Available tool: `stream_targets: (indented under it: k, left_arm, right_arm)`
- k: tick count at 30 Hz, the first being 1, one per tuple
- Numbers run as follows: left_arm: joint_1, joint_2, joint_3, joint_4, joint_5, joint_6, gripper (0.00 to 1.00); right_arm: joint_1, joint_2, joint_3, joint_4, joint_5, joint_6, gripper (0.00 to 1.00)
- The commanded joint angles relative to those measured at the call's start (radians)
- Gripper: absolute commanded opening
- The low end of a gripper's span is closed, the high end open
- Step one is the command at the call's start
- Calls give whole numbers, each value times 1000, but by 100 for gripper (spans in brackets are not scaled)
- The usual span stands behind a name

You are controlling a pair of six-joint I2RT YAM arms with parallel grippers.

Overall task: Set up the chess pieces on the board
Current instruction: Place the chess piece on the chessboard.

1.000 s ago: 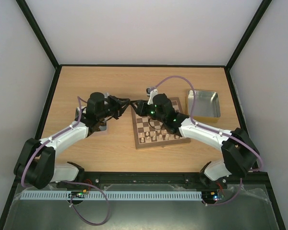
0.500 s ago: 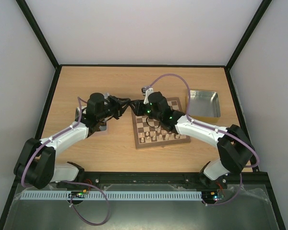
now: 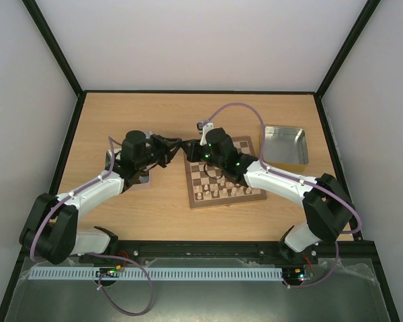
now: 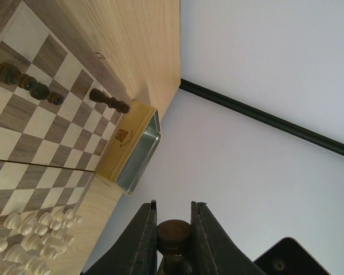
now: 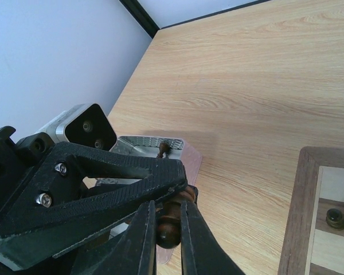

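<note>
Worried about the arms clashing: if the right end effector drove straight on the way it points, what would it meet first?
Likely the left end effector, directly ahead; both are shut on the same dark chess piece. Depth beyond is unclear.

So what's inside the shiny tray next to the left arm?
One dark chess piece pokes up inside the tray. The left gripper covers the rest, so more could be hiding.
</note>
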Motion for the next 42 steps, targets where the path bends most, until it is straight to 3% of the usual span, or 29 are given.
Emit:
stream_targets:
  k: [1, 6, 11, 18, 22, 27, 30, 34, 42]
  left_arm:
    - [-7, -3, -12, 42, 35, -12, 15]
    - [-7, -3, -11, 43, 34, -12, 14]
    - [-7, 4, -15, 55, 34, -16, 13]
    - [-7, 3, -19, 63, 39, -22, 14]
    - [-7, 0, -10, 42, 36, -2, 18]
    - [-6, -32, 43, -221, -45, 244, 53]
    - [10, -71, 30, -350, -103, 408, 65]
    - [42, -125, 17, -456, -145, 630, 69]
    - [81, -230, 129, -714, -307, 1052, 70]
  right_arm:
    - [4, 17, 30, -26, 33, -6, 3]
    - [4, 21, 32, -41, 16, -10, 21]
    - [5, 17, 5, -17, -15, 17, 18]
    - [5, 19, 9, -18, -8, 16, 2]
    - [6, 7, 9, -34, 16, 28, 2]
    - [3, -2, 77, -210, 102, 7, 2]
    - [-18, 4, 112, -379, 114, 3, 2]
    - [-70, 16, 136, -560, 95, -77, 2]
    - [-113, 122, 239, -806, 233, -194, 2]
